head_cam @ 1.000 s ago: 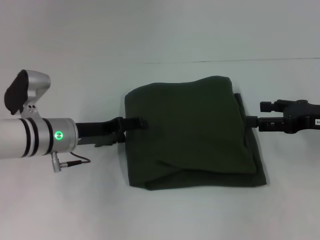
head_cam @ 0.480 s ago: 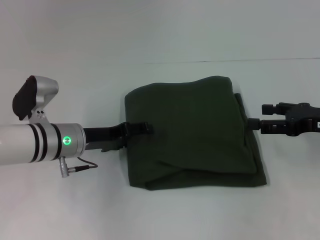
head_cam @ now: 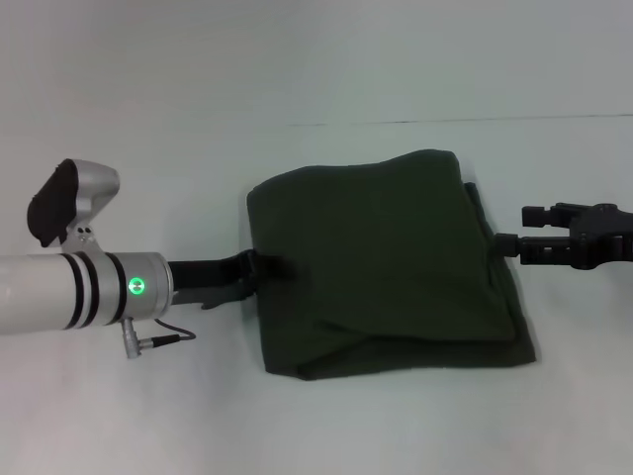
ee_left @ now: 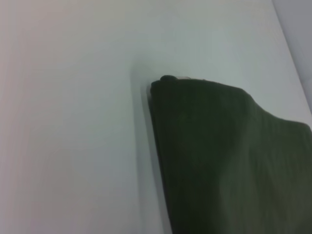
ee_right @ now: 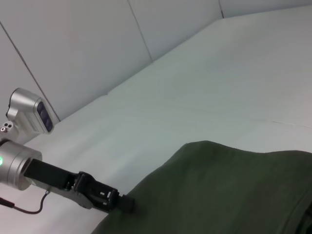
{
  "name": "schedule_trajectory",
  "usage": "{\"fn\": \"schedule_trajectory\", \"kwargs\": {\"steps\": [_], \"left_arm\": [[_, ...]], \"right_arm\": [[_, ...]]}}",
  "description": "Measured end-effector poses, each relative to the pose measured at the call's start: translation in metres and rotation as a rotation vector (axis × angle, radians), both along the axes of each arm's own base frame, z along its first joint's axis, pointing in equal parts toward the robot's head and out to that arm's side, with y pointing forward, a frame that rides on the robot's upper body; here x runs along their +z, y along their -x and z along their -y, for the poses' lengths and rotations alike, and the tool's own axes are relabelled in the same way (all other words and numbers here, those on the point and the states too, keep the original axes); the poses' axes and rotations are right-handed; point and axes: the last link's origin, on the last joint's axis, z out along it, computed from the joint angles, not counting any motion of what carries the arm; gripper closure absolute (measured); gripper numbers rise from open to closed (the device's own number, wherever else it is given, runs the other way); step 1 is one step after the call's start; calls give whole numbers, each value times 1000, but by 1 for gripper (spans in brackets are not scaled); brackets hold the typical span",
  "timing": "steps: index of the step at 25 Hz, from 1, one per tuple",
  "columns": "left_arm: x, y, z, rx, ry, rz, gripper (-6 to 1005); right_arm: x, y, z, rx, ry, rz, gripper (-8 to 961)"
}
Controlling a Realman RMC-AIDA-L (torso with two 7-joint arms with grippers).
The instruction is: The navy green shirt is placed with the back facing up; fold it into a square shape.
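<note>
Navy green shirt [head_cam: 381, 262]: soft, limp, light | left gripper [head_cam: 269, 265] at its edge, closure unclear | right gripper [head_cam: 506, 244] just beside opposite edge, closure unclear | grasp layered edge

The left gripper's [head_cam: 269, 265] fingertips vanish against the navy green shirt [head_cam: 381, 262] (dark on dark); the right arm runs off-frame.

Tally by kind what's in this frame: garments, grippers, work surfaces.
Garments: 1, the folded navy green shirt
Grippers: 2, left gripper at the shirt's left edge, right gripper just off its right edge
Work surfaces: 1, white table
Total: 4
</note>
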Motion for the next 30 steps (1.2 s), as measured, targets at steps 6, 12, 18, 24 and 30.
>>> {"fn": "schedule_trajectory", "kwargs": {"steps": [6,12,18,24,30], "left_arm": [[-2,0,1,3,6,0,657],[-1,0,0,2,5,0,784],[2,4,2,11,4,3,884],[14,11,1,17,-5,9,900],[44,26,-1,32,-33,17,888]], "right_arm": [[2,0,0,0,-4,-3,26],[2,1,0,2,-2,-5,26],[0,2,0,3,0,-10,26],[0,2,0,2,-1,-13,26],[-1,1,1,-5,-3,-21,26]]}}
